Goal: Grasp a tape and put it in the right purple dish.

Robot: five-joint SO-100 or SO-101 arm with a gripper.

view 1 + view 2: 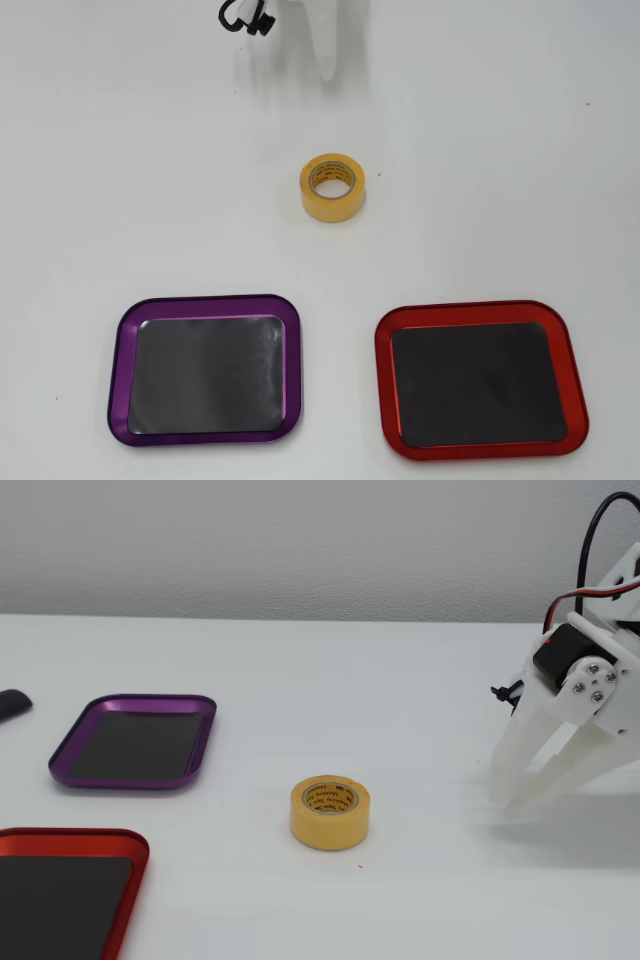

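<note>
Tape [330, 812] stands on end mid-table, hole up, well apart from the empty, parted gripper [512, 802] hovering toward the table's right edge in the fixed view.

A plain white table [520, 170] carries a small yellow masking-tape roll [332, 187] lying flat with its core facing up, a purple-rimmed shallow metal tray [118, 370], a red-rimmed tray [382, 375] of the same shape, all apart.
</note>
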